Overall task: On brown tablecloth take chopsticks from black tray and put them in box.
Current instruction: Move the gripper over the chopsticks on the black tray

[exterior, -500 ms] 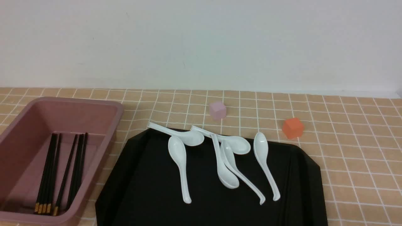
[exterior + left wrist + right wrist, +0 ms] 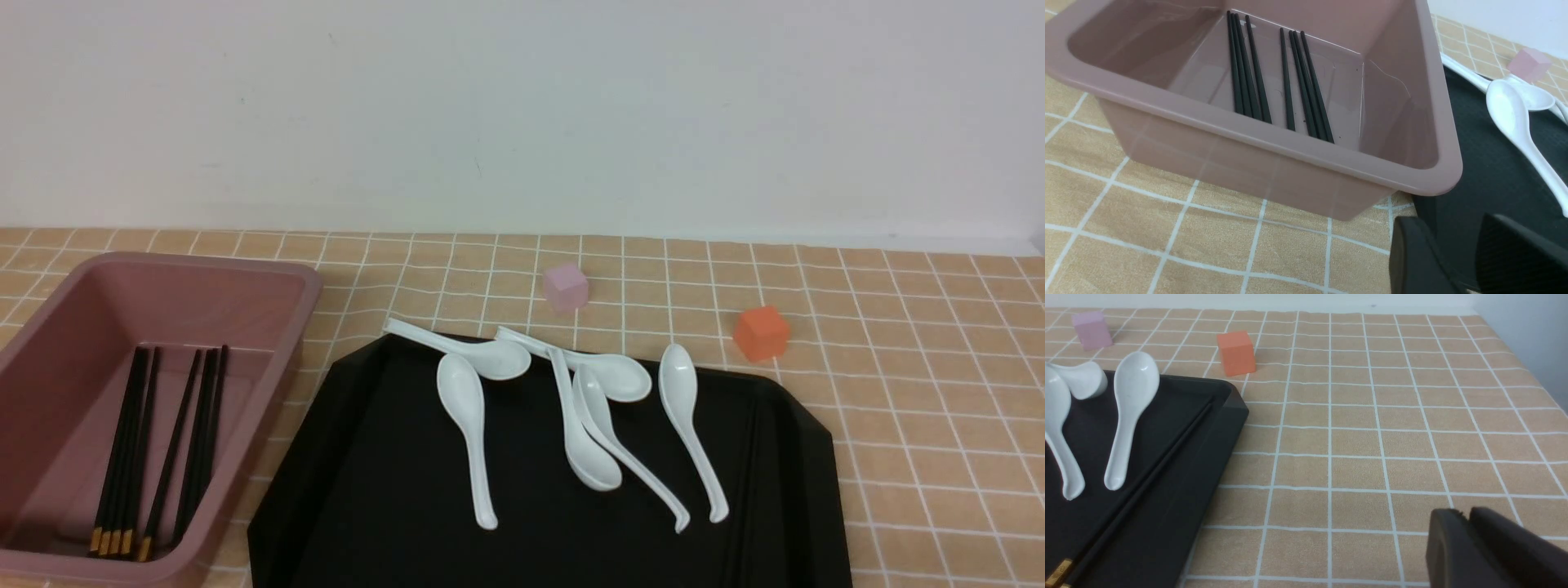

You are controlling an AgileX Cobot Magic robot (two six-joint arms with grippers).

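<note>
Several black chopsticks (image 2: 131, 457) lie inside the dusty-pink box (image 2: 188, 298) at the left of the brown tablecloth (image 2: 922, 392). In the left wrist view the chopsticks (image 2: 1241, 69) rest on the floor of the box (image 2: 1249, 130). More chopsticks (image 2: 1142, 484) lie along the right rim of the black tray (image 2: 1180, 498), gold bands toward me. My left gripper (image 2: 1447, 222) hangs open and empty by the box's near corner, over the tray's edge (image 2: 1486, 171). My right gripper (image 2: 1466, 514) is shut and empty over bare cloth, right of the tray. Neither gripper shows in the front view.
Several white soup spoons (image 2: 465, 408) lie across the tray (image 2: 392, 490); two handles stick out over its far rim. A small pink cube (image 2: 566, 287) and an orange cube (image 2: 761, 333) stand on the cloth behind the tray. A white wall closes the back.
</note>
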